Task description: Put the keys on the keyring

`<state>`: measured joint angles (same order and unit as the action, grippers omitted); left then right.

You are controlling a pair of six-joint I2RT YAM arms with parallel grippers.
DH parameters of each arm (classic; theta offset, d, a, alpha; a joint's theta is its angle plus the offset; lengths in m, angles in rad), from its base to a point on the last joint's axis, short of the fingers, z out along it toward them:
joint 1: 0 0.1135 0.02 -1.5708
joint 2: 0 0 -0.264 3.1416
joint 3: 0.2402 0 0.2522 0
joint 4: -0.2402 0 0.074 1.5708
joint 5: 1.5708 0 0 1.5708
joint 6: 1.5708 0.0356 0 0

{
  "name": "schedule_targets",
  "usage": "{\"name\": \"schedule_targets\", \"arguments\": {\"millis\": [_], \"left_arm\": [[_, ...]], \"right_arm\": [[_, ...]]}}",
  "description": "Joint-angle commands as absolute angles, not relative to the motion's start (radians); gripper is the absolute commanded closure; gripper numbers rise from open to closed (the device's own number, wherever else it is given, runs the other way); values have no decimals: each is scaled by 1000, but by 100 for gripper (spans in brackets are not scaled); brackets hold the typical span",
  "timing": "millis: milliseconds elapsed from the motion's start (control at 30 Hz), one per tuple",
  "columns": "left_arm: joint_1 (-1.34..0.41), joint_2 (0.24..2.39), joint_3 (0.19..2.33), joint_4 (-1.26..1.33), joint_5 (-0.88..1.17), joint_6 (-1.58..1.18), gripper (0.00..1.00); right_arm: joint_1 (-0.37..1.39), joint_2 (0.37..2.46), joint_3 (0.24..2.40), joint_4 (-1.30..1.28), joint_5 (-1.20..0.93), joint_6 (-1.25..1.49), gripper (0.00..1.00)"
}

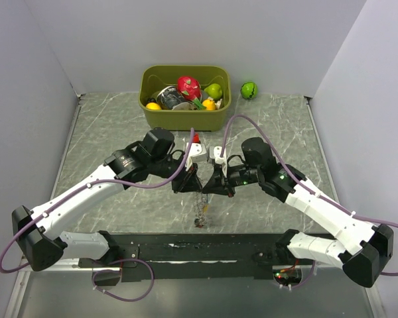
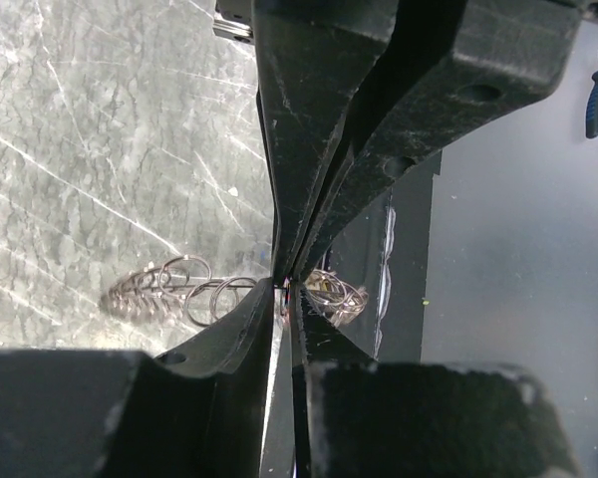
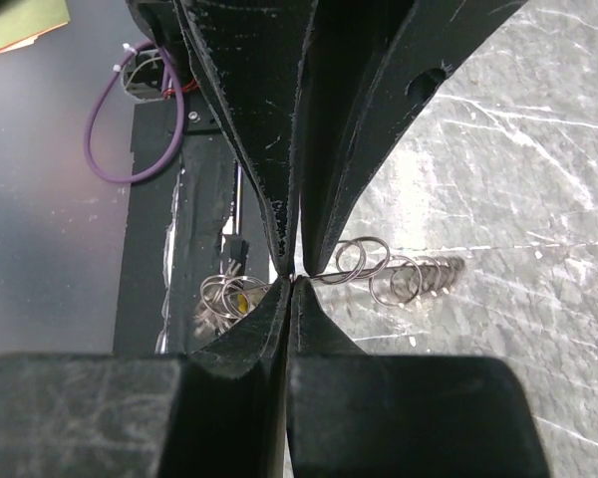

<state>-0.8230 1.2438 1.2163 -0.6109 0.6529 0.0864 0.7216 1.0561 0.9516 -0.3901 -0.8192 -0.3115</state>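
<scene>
Both grippers meet tip to tip above the marble table [image 1: 106, 132]. My left gripper [image 1: 196, 188] is shut, and so is my right gripper [image 1: 208, 188]. Both pinch the keyring [image 1: 203, 201] at nearly the same spot; it shows as a silvery chain of coiled rings hanging below them. A small bunch of keys [image 1: 200, 221] dangles at its low end. In the left wrist view my left gripper [image 2: 287, 289] grips the chain of small silver rings [image 2: 184, 286]. In the right wrist view my right gripper [image 3: 292, 279] grips it beside a yellow key head [image 3: 237, 297].
An olive bin [image 1: 186, 120] with toy fruits stands at the back centre. A green ball [image 1: 249, 89] lies to its right. A small red thing [image 1: 196, 138] lies behind the left gripper. A black strip [image 1: 199, 250] runs along the table's near edge. Grey walls close both sides.
</scene>
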Motion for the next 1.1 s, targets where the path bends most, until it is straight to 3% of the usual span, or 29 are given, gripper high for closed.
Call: {"name": "schedule_targets", "arguments": {"millis": [0,300,433,667,833,933,1067], "left_arm": [[-838,1247,1246,-618,660,106,82],[-841,1267,1256,-635,680,118,85],[-842,1269,1253,-627,687,112,99],[-844,1247,1227,-542,695,89,99],[-842,1186,1154,-402,666,26,99],[-844,1129,1089,-264,632,-41,99],[-844,1062,1034,-143,600,-87,99]], "right_arm": [[729,1016,994,-327,-836,-311,100],[730,1006,989,-322,-831,-311,100],[730,996,980,-311,-818,-305,100],[729,968,963,-279,-775,-287,99],[727,917,937,-235,-701,-242,79],[721,878,925,-204,-670,-213,59],[706,819,902,-151,-631,-177,46]]}}
